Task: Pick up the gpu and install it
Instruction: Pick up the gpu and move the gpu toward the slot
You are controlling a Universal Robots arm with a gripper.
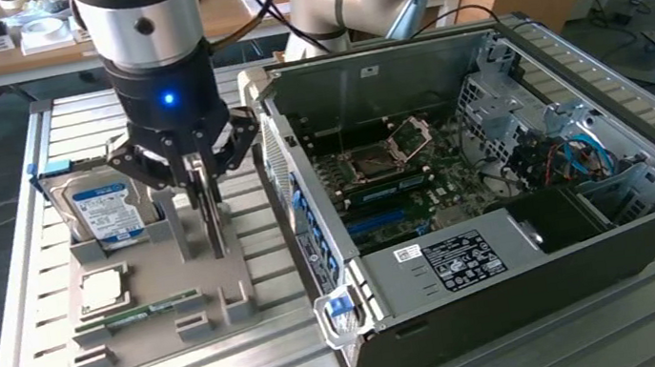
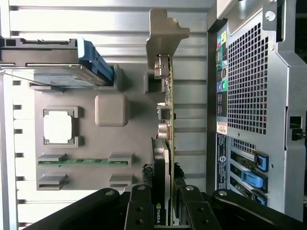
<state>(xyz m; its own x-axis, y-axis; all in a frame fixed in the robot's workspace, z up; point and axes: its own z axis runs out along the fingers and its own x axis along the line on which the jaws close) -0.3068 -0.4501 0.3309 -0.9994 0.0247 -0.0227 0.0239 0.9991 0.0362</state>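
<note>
The gpu [image 2: 166, 120] hangs on edge above the grey holder tray [image 1: 151, 348], seen edge-on in the wrist view with its pale metal bracket [image 2: 165, 28] at the far end. In the exterior view it is a thin dark upright card [image 1: 218, 230] beside the open computer case. My gripper [image 1: 208, 192] hangs straight down over it. The fingers [image 2: 140, 208] press against both faces of the card's near end, so the gripper [image 2: 165, 211] is shut on it. The card has been lifted out of the holder.
On the holder, a hard drive [image 1: 107, 210] with a blue-white label stands upright, with a CPU [image 1: 102, 287] and a green memory stick [image 1: 141, 313] lying nearer. The open computer case [image 1: 643, 235] with its motherboard [image 1: 403, 173] lies at the exterior view's right, close to the card.
</note>
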